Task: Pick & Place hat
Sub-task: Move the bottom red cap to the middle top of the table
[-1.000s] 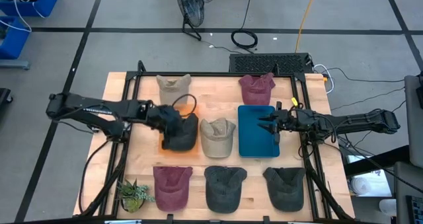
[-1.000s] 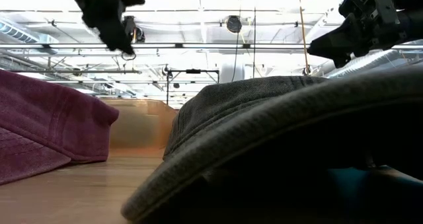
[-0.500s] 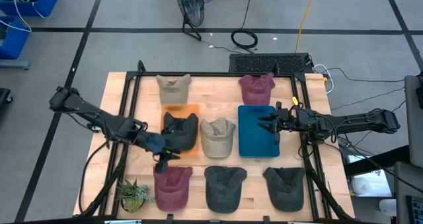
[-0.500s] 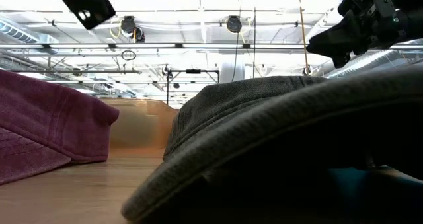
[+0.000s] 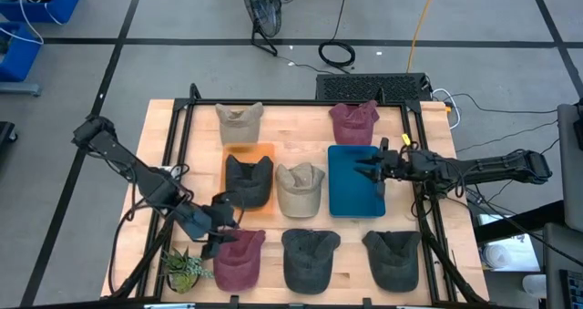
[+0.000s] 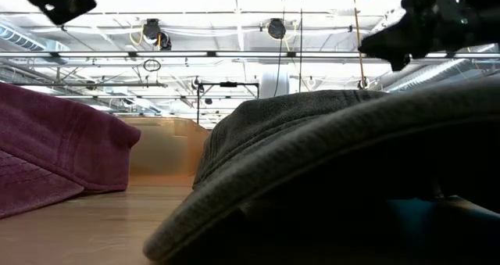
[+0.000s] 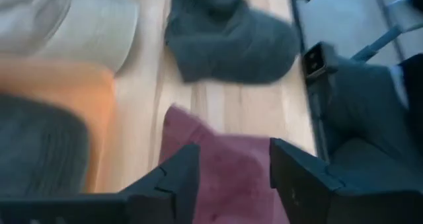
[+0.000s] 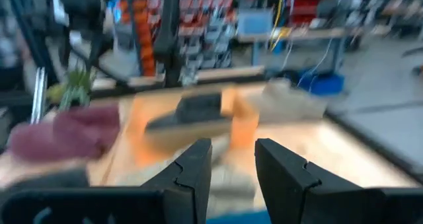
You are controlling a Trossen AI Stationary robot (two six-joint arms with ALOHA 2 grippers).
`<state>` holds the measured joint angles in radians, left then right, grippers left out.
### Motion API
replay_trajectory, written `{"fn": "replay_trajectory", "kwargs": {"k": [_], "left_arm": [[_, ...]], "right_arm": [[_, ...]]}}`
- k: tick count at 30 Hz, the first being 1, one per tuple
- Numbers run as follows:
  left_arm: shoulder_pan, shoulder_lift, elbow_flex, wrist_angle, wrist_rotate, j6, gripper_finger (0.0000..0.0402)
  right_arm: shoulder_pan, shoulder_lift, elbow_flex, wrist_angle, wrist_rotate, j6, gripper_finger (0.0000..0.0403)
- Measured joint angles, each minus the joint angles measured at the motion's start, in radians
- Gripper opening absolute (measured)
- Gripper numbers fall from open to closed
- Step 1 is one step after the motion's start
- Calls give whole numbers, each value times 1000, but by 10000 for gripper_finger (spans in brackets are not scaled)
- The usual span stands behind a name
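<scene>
Progress: you have one dark hat (image 5: 248, 181) lying on the orange mat (image 5: 249, 154), so one placement looks done; the blue mat (image 5: 353, 180) is bare, so I judge a second placement is still owed.

Stock on bench (image 5: 301, 136): you have a tan hat (image 5: 240, 120) and a maroon hat (image 5: 354, 121) along the far row, a beige hat (image 5: 300, 189) between the two mats, and a second maroon hat (image 5: 238, 257), a grey hat (image 5: 310, 259) and another dark grey hat (image 5: 393, 258) along the near row. A small plant (image 5: 185, 268) sits at the near left corner.

Left end effector (image 5: 217, 225): you will find it well above the near left part of the bench, by the crown end of the near maroon hat. Its wrist view shows the two fingers (image 7: 177, 178) parted with maroon cloth under the gap. It grips nothing that you can see.

Left arm pose: stretched diagonally from the left edge toward the near row, pointing at the near maroon hat.

Right end effector (image 5: 368, 170): it hovers over the right half of the blue mat, fingers (image 8: 198, 161) a little apart and empty.

Right arm pose: reaching in level from the right edge, waiting.

Next: by my reading, you should expect a grasp on the near maroon hat, then a carry to the blue mat.
</scene>
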<state>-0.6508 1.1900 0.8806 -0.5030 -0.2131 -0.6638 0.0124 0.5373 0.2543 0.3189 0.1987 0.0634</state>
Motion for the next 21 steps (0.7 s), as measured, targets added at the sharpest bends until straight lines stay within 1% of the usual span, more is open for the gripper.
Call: {"fn": "replay_trajectory", "kwargs": {"k": [4,6,8,13,17,18,21], "left_arm": [[-18,34,0,-62,4,-94,208],[-32,51,-1,-54,13,-130,208],[-46,69,0,-40,33,-157,209],[-59,98,0,-18,40,-207,209],[-52,101,2,-21,40,-209,209],[-49,101,11,-39,38,-202,208],[-45,111,70,-94,26,-167,193]], "right_arm": [[0,20,0,134,9,-13,105],[0,32,0,163,5,-24,105],[0,49,0,170,7,-33,105],[0,89,0,170,8,-49,105],[3,114,0,165,6,-17,105],[5,121,0,160,-1,8,105],[16,139,0,127,-79,61,105]]}}
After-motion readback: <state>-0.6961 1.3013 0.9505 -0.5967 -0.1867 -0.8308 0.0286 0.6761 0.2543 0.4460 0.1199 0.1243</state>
